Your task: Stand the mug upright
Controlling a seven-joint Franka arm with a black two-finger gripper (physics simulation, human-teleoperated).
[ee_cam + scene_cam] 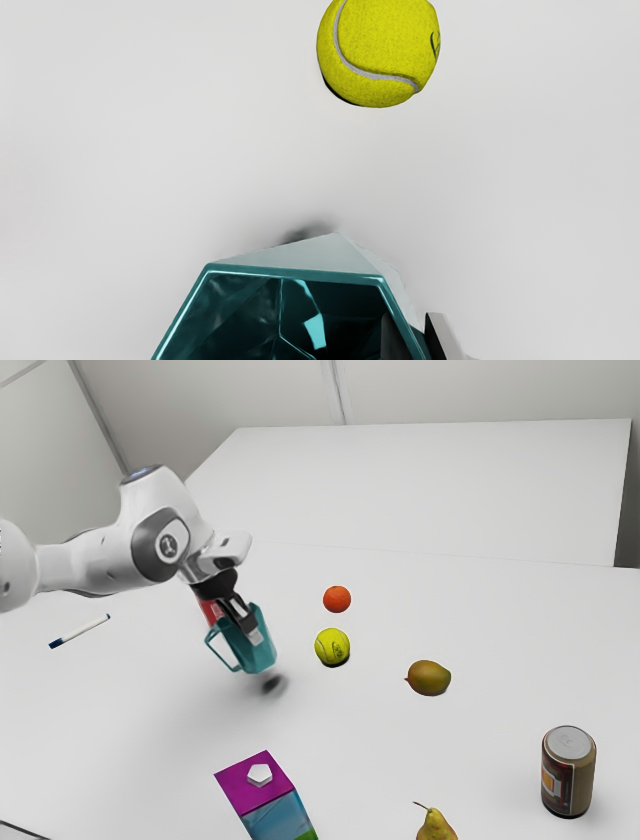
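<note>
The mug [258,654] is in the gripper [250,628], a little above the table [450,560]; the fingers pinch its wall, one inside the mouth and one outside; it leans somewhat, mouth up and toward the exterior view's left, its handle [213,649] on that side too; a small dark shadow [273,684] lies on the table just beside its base; the wrist view looks into the open mouth.

A red thing [208,610] is partly hidden behind the gripper, too covered to name; the ball [332,647] is near the mug, apart from it, with the orange [337,599] just beyond; the mango [429,678] lies further toward the exterior view's right; the carton [243,790], purple-topped, and the pear [437,826] are at the near side; the can [568,772] stands upright well apart, at the exterior view's right; the pen [80,631] lies at its left.
</note>
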